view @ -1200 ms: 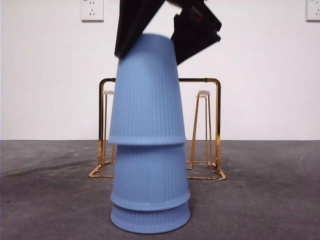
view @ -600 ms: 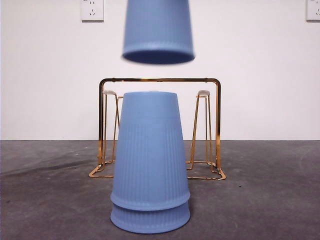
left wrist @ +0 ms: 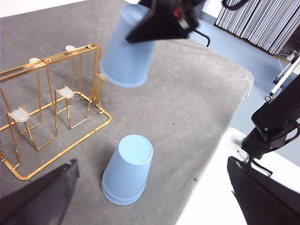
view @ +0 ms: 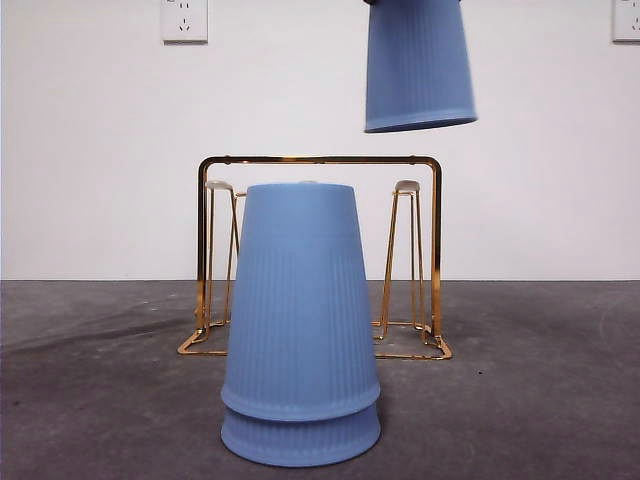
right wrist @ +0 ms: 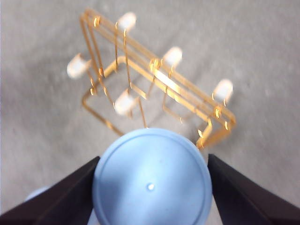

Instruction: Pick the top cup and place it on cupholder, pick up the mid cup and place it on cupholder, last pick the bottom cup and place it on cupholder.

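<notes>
My right gripper (right wrist: 152,171) is shut on the top cup (view: 418,70), a ribbed blue cup held upside down in the air. It hangs above the right side of the gold wire cupholder (view: 320,160), whose white-capped pegs show below it in the right wrist view. The cupholder (right wrist: 159,77) carries no cup. The mid cup (view: 300,300) sits upside down over the bottom cup (view: 300,440) on the grey table, in front of the rack. From the left wrist view, that stack (left wrist: 129,171) stands near the table's edge, with the lifted cup (left wrist: 126,47) over the rack's end. My left gripper (left wrist: 152,161) waits open, high above the stack.
The grey table's edge (left wrist: 220,136) runs close to the stack. Beyond it stands a black device on a stand (left wrist: 274,126). A white wall with sockets (view: 184,20) lies behind the rack.
The top cup has come off the stack, risen, then moved right and back toward the cupholder. The two lower cups have stayed put.
</notes>
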Controlling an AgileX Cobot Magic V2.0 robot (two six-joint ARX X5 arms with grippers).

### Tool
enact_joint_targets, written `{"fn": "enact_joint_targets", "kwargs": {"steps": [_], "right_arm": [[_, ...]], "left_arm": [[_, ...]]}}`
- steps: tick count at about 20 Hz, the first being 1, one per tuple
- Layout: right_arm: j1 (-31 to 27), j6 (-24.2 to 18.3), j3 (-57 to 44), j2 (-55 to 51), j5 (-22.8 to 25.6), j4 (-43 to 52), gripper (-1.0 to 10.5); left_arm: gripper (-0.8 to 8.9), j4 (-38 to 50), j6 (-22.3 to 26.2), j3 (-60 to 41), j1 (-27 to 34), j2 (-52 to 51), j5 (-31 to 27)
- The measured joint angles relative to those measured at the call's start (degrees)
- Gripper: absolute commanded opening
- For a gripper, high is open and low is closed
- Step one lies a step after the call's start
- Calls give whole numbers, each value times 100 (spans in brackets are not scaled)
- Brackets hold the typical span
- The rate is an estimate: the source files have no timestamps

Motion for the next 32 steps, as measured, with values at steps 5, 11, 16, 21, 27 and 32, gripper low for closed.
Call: {"fn": "enact_joint_targets", "kwargs": {"steps": [5,11,16,21,27,32], "right_arm": [[-442,-138,-667,0,-404,826,300],[-820,-275,-1604,0,-741,2015,300],[-846,-273,-2251,0,-844,2640,300],[-850,-262,-2518,15,-710,3056,300],[-850,-229,-2531,468,-693,3123,300],[-850,-214,-2533,490,-479,3112,301]], "left_arm": [[500,2,0,0,0,0,-2],[500,2,0,0,0,0,-2],[500,2,-2,0,0,0,-2],[500,4,0,0,0,0,-2],[500,22,0,0,0,0,-2],[500,22,0,0,0,0,-2]]}}
